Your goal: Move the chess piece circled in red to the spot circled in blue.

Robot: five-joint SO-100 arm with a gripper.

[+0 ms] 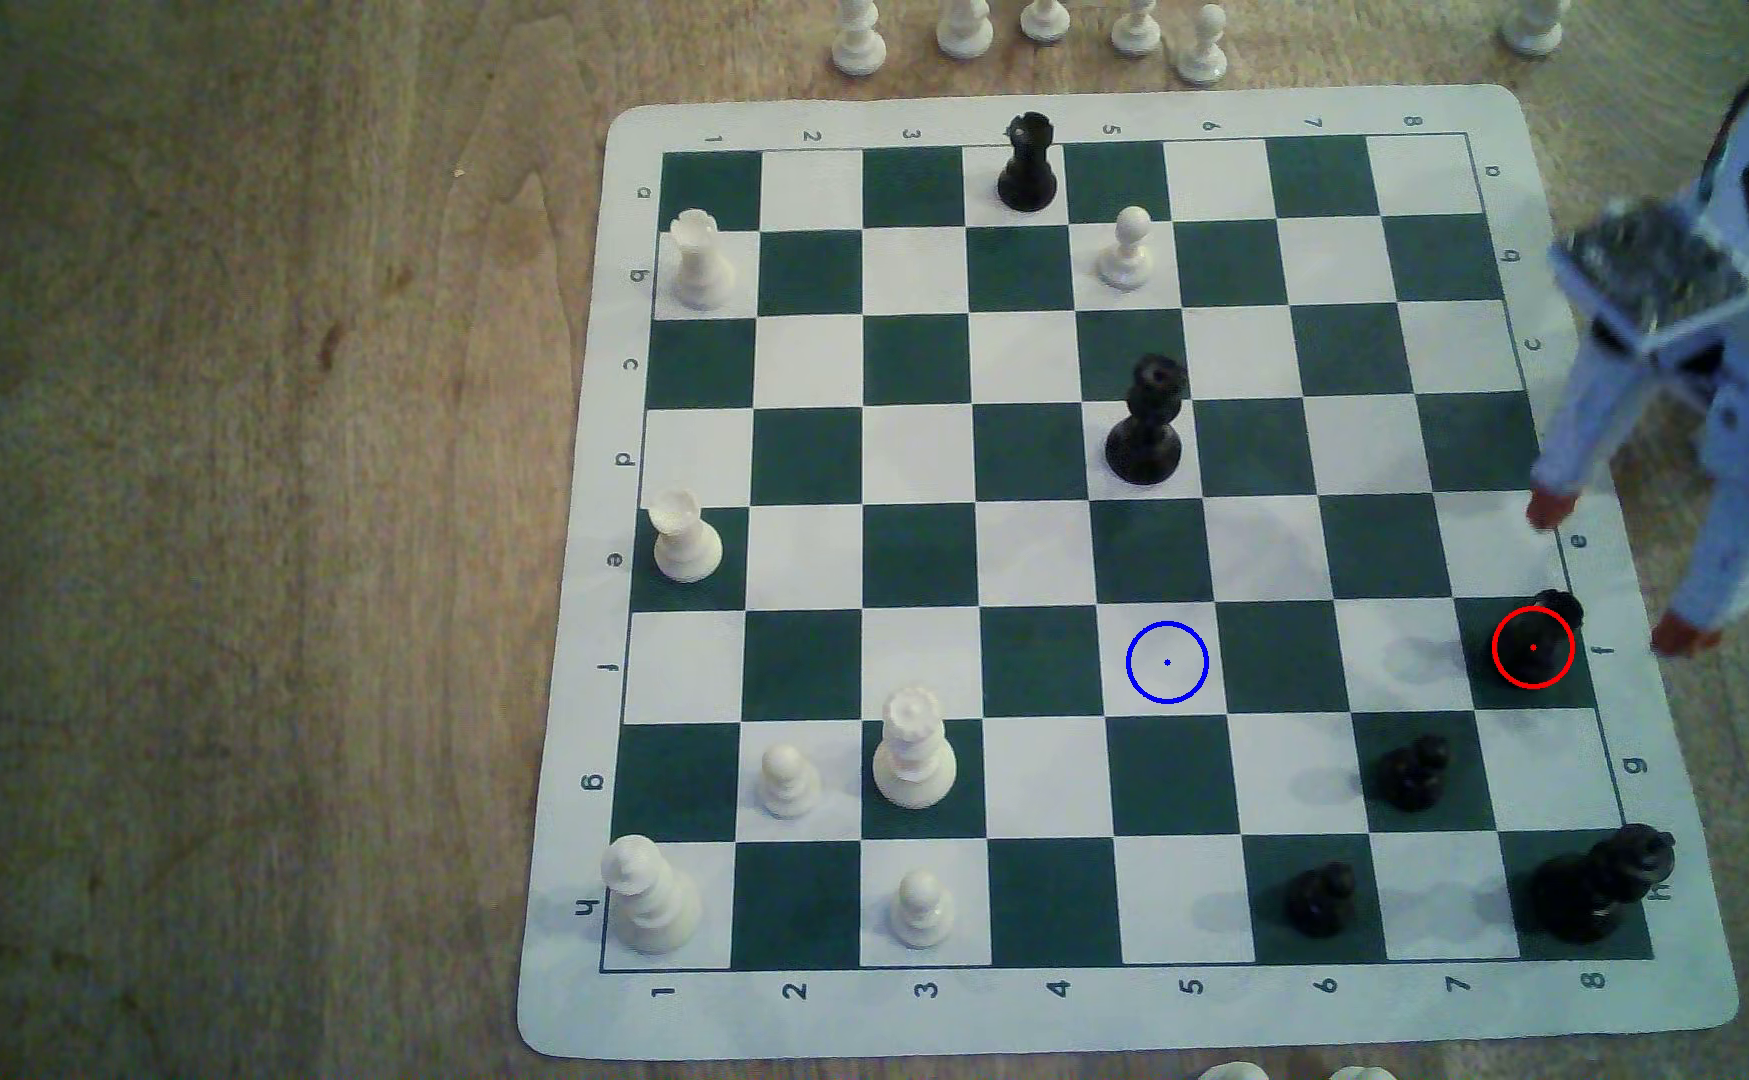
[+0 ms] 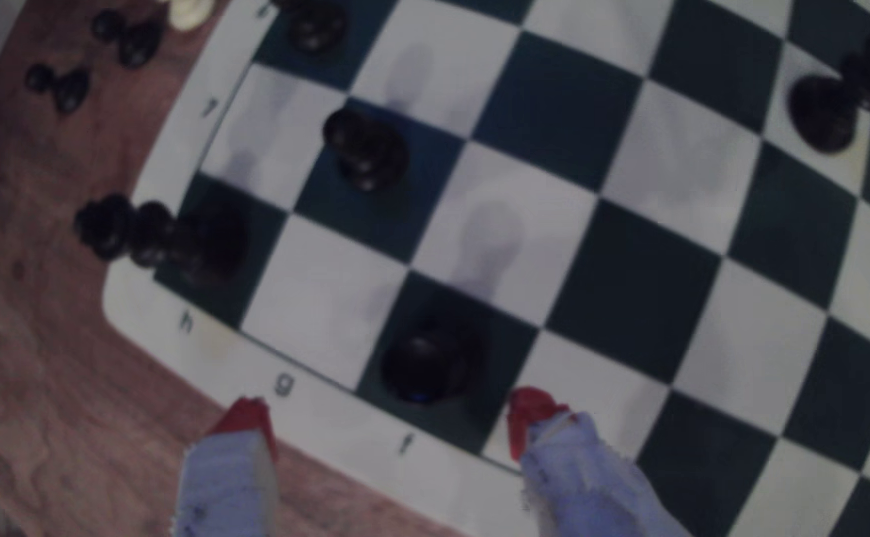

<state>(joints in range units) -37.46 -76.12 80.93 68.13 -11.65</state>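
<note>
The chess piece circled in red (image 1: pixel 1540 639) is a short black piece on the dark green square at row f, column 8, near the board's edge on the exterior view's right. The wrist view shows that piece (image 2: pixel 425 361) from above. The spot circled in blue (image 1: pixel 1167 662) is a white square at row f, column 5, with nothing on it. My gripper (image 1: pixel 1613 571) hangs open over the board's margin, just right of the circled piece in the exterior view. Its red fingertips (image 2: pixel 531 413) stand apart on either side of the piece, a little short of it, not touching it.
Two black pawns (image 1: pixel 1410 774) (image 1: pixel 1319 898) and a tall black piece (image 1: pixel 1597 883) stand close by in rows g and h. Another tall black piece (image 1: pixel 1147 421) stands in column 5. White pieces fill the exterior view's left side. Off-board pieces (image 2: pixel 60 88) lie on the wooden table.
</note>
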